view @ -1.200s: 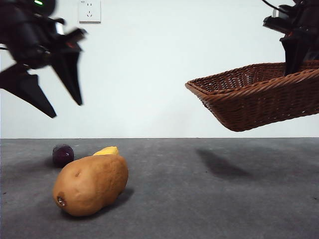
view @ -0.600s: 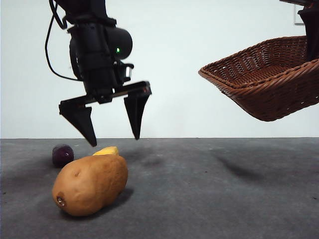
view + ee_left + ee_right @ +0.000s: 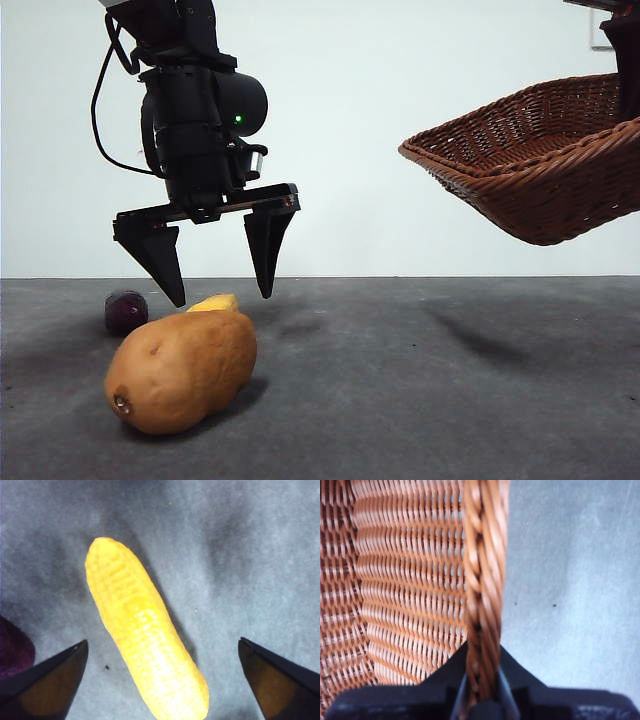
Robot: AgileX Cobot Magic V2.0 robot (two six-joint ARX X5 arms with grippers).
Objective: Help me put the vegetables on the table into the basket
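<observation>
Low front view, woven wicker basket, bumpy yellow piece, smooth oval potato

Low front cam; two wrist close-ups.

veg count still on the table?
3, all at the table's left: potato nearest the camera, purple ball behind it, corn under the open left gripper. The raised basket's inside is only partly visible.

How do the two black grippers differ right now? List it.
The left gripper is open, while the right gripper is shut on the dark brown woven wicker basket. The left gripper hovers empty over the bumpy yellow-orange piece; the right gripper holds the basket tilted in the air. Both are off the dark grey table.
</observation>
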